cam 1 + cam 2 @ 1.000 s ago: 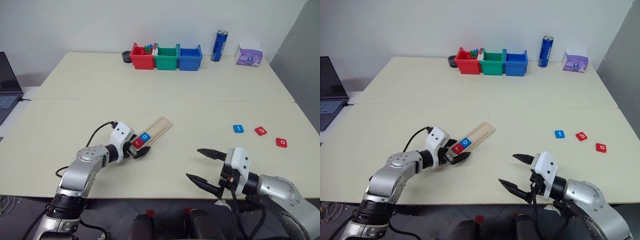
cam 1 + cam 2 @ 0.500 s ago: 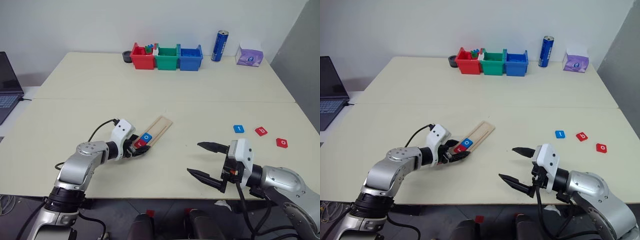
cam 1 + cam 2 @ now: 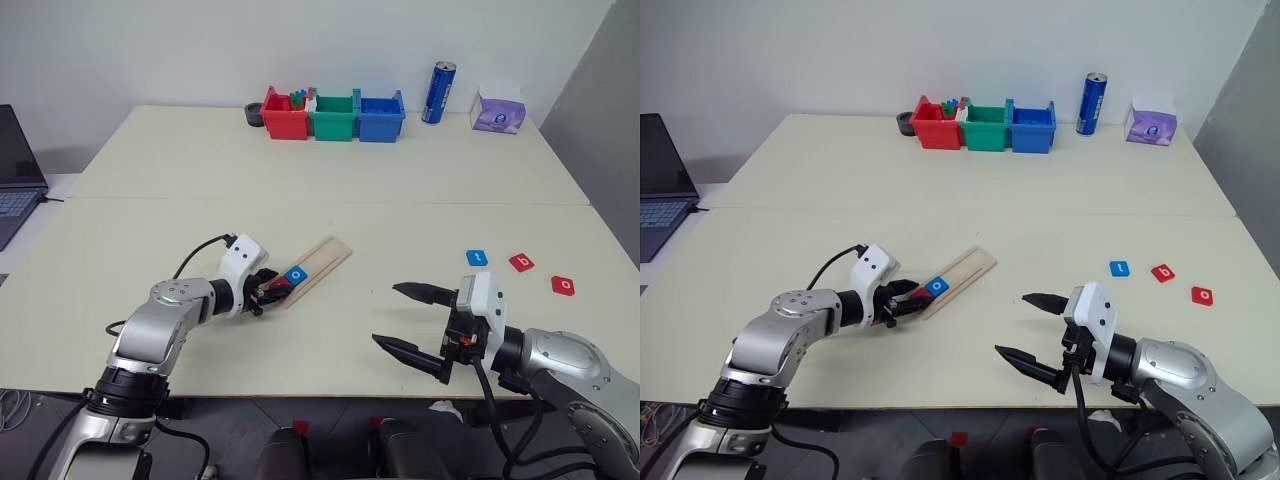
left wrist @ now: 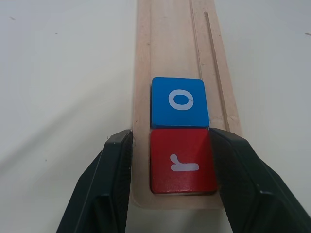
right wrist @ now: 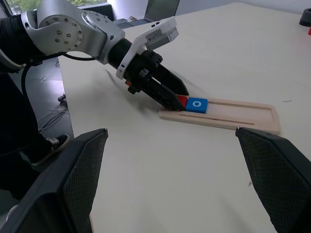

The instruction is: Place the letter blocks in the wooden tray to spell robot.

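The left gripper (image 4: 167, 179) has just clamped onto the long pale wooden tray (image 4: 165, 43) around the red "r" tile (image 4: 182, 165), steadying it on the bench (image 3: 330, 170) beside the blue "o" tile (image 4: 179, 101), while the right gripper (image 3: 410, 322) hangs open, with three tiles left.

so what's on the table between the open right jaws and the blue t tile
Nothing: in the left eye view the stretch of table between the right gripper and the blue t tile is bare. The red b tile and red o tile lie beyond it.
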